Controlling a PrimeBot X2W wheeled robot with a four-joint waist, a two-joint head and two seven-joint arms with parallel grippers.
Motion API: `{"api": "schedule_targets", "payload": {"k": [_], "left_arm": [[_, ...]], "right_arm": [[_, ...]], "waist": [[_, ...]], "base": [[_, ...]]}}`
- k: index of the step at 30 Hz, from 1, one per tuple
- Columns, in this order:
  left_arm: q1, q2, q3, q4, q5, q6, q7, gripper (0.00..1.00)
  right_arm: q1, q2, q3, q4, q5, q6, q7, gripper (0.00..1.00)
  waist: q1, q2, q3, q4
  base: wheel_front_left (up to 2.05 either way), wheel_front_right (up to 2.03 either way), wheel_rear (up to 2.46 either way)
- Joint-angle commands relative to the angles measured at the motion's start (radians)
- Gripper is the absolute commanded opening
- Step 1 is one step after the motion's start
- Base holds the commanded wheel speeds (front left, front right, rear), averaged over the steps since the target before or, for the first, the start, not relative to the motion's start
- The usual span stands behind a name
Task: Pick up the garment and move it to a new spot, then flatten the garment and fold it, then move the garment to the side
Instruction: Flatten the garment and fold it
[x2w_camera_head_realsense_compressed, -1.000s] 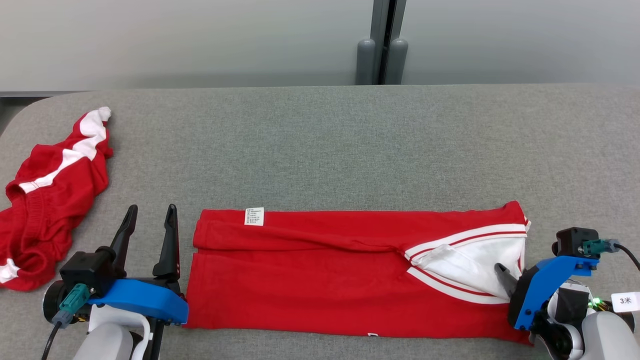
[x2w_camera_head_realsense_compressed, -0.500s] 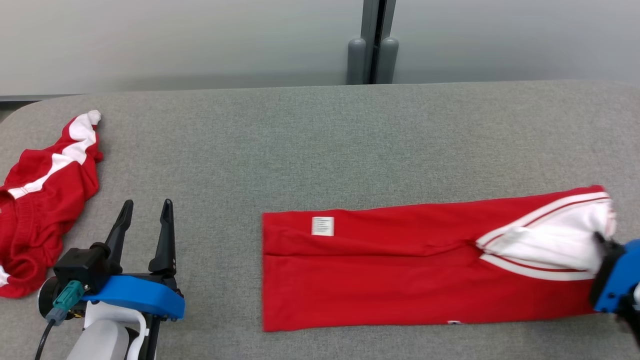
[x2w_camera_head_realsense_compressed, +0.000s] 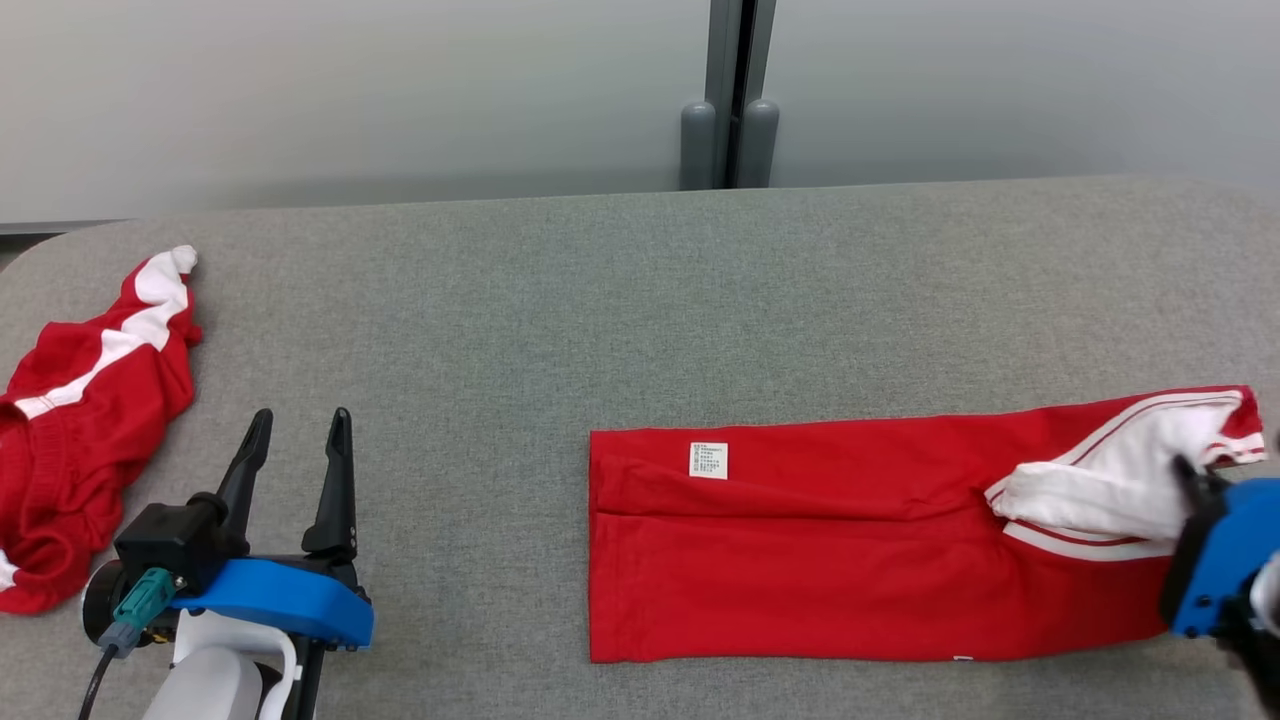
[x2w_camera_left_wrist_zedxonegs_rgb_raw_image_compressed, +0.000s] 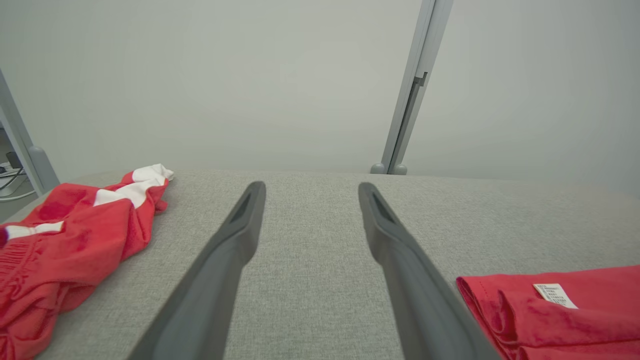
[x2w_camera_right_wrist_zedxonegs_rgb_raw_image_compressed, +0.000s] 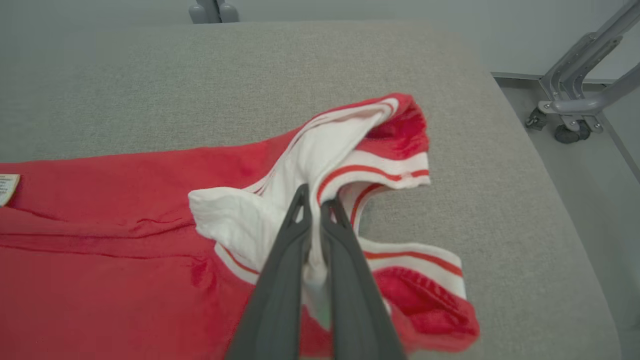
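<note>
The folded red garment (x2w_camera_head_realsense_compressed: 850, 540) with white trim lies as a long strip on the grey table (x2w_camera_head_realsense_compressed: 640, 300), right of centre. A small white label (x2w_camera_head_realsense_compressed: 708, 460) faces up near its left end. My right gripper (x2w_camera_right_wrist_zedxonegs_rgb_raw_image_compressed: 316, 196) is shut on the white collar fabric (x2w_camera_right_wrist_zedxonegs_rgb_raw_image_compressed: 300, 190) at the garment's right end, lifting it slightly. Its blue mount (x2w_camera_head_realsense_compressed: 1215, 555) shows at the right edge of the head view. My left gripper (x2w_camera_head_realsense_compressed: 297, 425) stands open over bare table at the lower left, well left of the garment (x2w_camera_left_wrist_zedxonegs_rgb_raw_image_compressed: 560, 315), with nothing between its fingers.
A second red and white garment (x2w_camera_head_realsense_compressed: 80, 400) lies crumpled at the table's left edge. The table's right edge (x2w_camera_right_wrist_zedxonegs_rgb_raw_image_compressed: 550, 165) is close to the held end, with a wheeled metal frame (x2w_camera_right_wrist_zedxonegs_rgb_raw_image_compressed: 575, 110) on the floor beyond. A grey post (x2w_camera_head_realsense_compressed: 730, 100) stands behind the table.
My right gripper has shut on the collar and dragged the folded garment rightwards across the table. The head camera has shifted too. The left arm has stayed put.
</note>
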Motion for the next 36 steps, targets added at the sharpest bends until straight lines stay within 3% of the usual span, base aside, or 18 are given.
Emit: {"api": "schedule_targets", "payload": {"k": [1, 10, 17, 27, 36], "left_arm": [[0.005, -0.001, 0.005, 0.002, 0.004, -0.004, -0.005, 1.00], [0.006, 0.001, -0.005, 0.010, -0.001, -0.009, -0.005, 1.00], [-0.011, 0.000, -0.014, 0.015, 0.000, -0.015, -0.005, 1.00], [-0.069, -0.007, -0.035, 0.033, 0.009, -0.029, -0.003, 1.00], [-0.079, -0.012, -0.043, 0.043, 0.009, -0.030, -0.004, 1.00]], "right_arm": [[0.011, 0.003, 0.039, -0.016, 0.013, 0.000, 0.008, 0.00], [-0.024, -0.010, 0.356, -0.038, 0.057, 0.000, 0.046, 0.00], [-0.151, 0.049, 0.600, 0.117, 0.117, 0.000, 0.017, 0.00], [-0.327, 0.105, 0.741, 0.392, 0.173, 0.000, -0.055, 0.00], [-0.420, 0.106, 0.847, 0.519, 0.285, 0.000, -0.110, 0.00]], "waist": [[0.0000, 0.0000, -0.004, -0.001], [0.0000, 0.0000, -0.014, 0.008], [0.0000, 0.0000, -0.001, 0.026], [0.0000, 0.0000, 0.035, 0.079], [0.0000, 0.0000, 0.045, 0.107]], "base": [[0.00, 0.00, 0.00], [0.00, 0.00, 0.00], [0.00, 0.00, 0.00], [0.00, 0.00, 0.00], [0.00, 0.00, 0.00]]}}
